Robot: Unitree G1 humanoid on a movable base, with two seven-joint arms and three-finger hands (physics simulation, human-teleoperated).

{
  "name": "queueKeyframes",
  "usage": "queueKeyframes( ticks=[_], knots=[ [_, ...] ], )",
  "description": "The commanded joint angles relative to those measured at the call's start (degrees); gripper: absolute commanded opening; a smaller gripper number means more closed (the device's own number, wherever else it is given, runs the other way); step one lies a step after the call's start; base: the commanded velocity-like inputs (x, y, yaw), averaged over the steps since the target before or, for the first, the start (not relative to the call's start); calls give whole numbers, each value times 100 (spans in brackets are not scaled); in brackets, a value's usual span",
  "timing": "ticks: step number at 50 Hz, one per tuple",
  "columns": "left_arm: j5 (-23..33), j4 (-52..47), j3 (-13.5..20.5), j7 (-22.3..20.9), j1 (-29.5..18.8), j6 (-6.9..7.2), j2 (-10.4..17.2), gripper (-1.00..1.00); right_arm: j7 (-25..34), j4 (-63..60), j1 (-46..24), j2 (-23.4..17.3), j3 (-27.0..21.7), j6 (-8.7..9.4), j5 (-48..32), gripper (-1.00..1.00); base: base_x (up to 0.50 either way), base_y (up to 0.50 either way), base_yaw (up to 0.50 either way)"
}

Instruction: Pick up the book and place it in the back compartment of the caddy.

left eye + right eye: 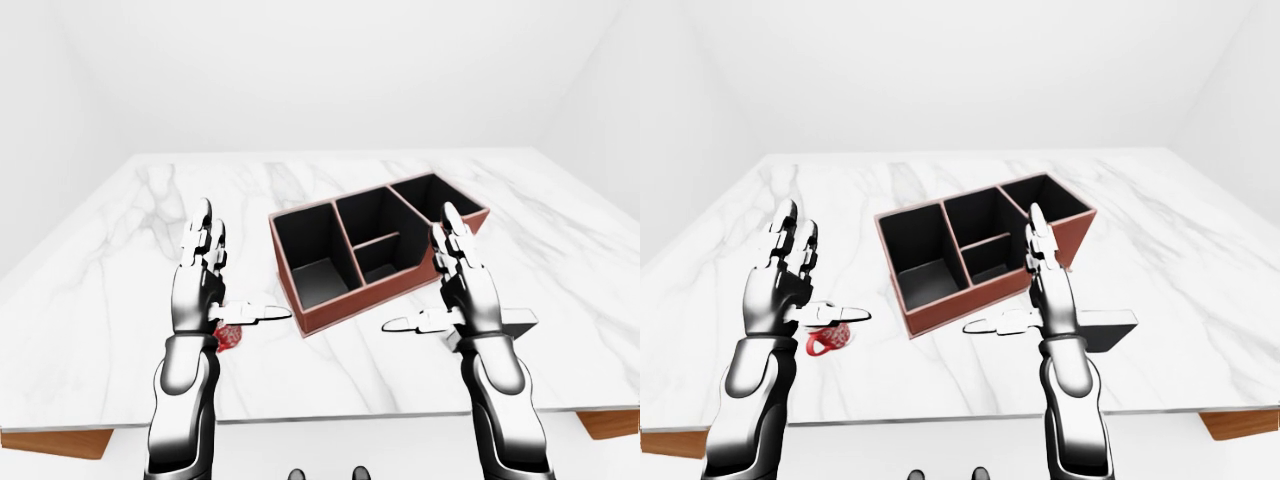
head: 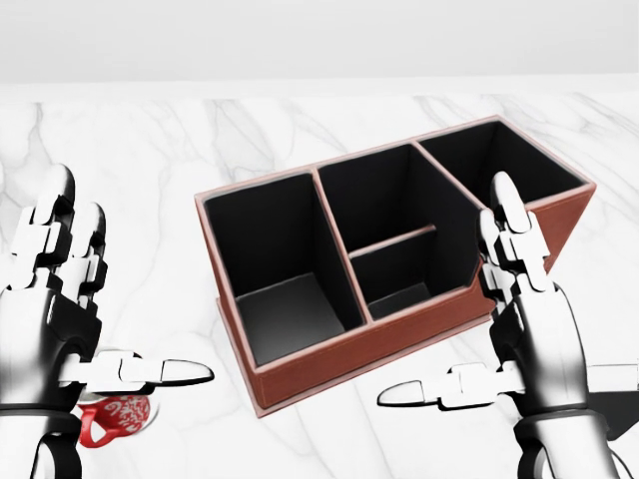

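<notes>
We see a red mug (image 1: 828,339) with white pattern standing upright on the white marble table (image 1: 120,260), toward seven o'clock in the right-eye view, near the table's bottom edge.

Glossy white marble table (image 1: 120,250); matt leather-like brown caddy (image 2: 399,344).

A white marble desk (image 1: 120,250) carries a brown caddy (image 2: 399,339) with black compartments. Left of the caddy stands a red mug (image 1: 828,338); right of the caddy rests a dark book (image 1: 1108,328).
</notes>
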Motion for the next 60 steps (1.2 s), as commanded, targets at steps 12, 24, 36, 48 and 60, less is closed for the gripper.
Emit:
queueKeyframes(
  ticks=[12,24,36,48,60],
  knots=[
    [10,39,-13,4,9,0,-6,100,-103,123,-78,13,19,0,-165,100,30,0,0],
    [12,66,-17,1,4,0,-6,100,-60,26,-38,15,49,0,-119,100,0,0,0],
    [8,40,-15,-1,12,0,-5,100,-96,29,-62,16,-71,0,-40,100,12,0,0],
    [-10,15,0,-4,10,0,-1,100,19,-493,-335,-408,-430,0,-295,100,0,0,0],
    [-7,-6,-3,-7,11,0,-1,100,280,-632,-385,-321,-604,0,-580,100,0,0,0]
  ],
)
